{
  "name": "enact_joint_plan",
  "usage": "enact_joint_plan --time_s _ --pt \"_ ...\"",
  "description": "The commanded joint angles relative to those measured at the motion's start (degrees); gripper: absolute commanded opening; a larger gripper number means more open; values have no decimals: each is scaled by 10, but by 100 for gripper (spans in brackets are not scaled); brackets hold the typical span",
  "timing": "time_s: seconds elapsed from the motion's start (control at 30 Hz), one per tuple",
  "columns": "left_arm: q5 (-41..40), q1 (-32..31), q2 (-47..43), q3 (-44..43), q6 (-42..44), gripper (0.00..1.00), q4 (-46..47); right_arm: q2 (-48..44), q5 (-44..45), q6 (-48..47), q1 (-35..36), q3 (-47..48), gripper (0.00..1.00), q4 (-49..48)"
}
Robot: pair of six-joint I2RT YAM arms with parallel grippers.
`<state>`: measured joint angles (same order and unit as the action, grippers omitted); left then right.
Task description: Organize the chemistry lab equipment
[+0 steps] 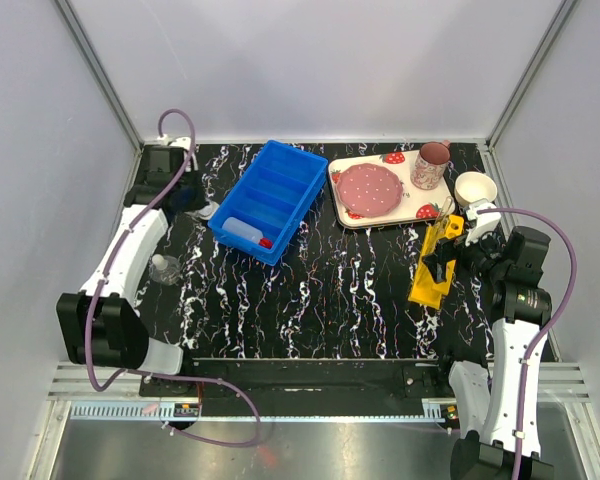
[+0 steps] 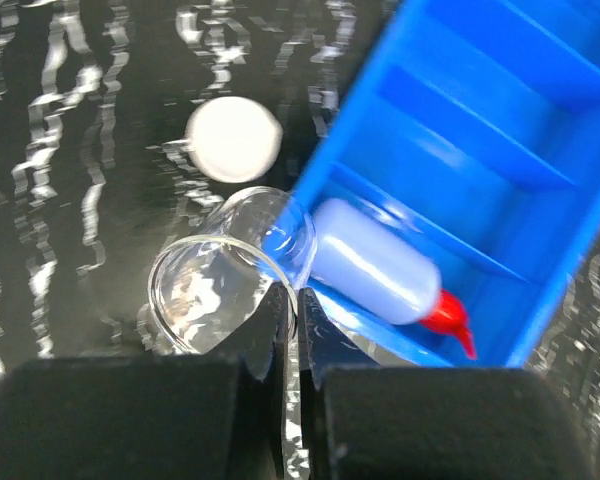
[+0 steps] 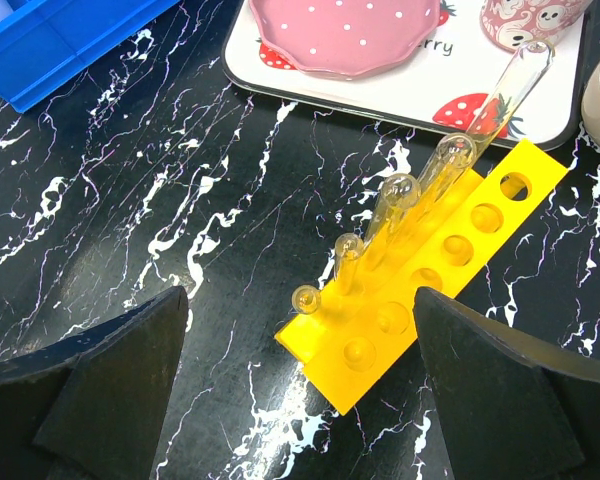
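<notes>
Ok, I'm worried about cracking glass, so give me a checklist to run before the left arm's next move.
1. Grip: left gripper jaws shut on the beaker rim: ok.
2. Beaker apart from the blue bin wall: cannot tell, they overlap in the wrist view.
3. Room in the bin: bottle fills the end compartment, those beside it are empty: ok.
4. Nearby items: white dish lies apart from the beaker: ok.
5. Other arm: right gripper open, holding nothing, over by the rack: ok.
6. Arm path: other beaker sits close beside the left arm: cannot tell if it clears.
</notes>
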<state>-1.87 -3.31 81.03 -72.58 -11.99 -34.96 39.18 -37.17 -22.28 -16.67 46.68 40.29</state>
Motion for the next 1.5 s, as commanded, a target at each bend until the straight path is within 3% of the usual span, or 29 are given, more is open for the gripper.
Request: enact_joint_plan --time_s 0.0,0.23,0.53,1.17,1.47 --pt "85 -52 -8 -16 -10 0 56 -1 -11 -7 -3 1 100 -12" --pt "82 -134 55 -50 -29 0 79 -2 -9 -7 -3 2 100 -12" --pt "71 -180 161 -121 -30 0 83 -2 -11 -9 -3 1 100 -11" --pt "49 -202 297 -208 -5 1 39 -2 -12 -11 -3 -1 100 -12" --pt "42 -202 301 -213 -5 15 30 -2 -12 -12 -3 0 100 -12"
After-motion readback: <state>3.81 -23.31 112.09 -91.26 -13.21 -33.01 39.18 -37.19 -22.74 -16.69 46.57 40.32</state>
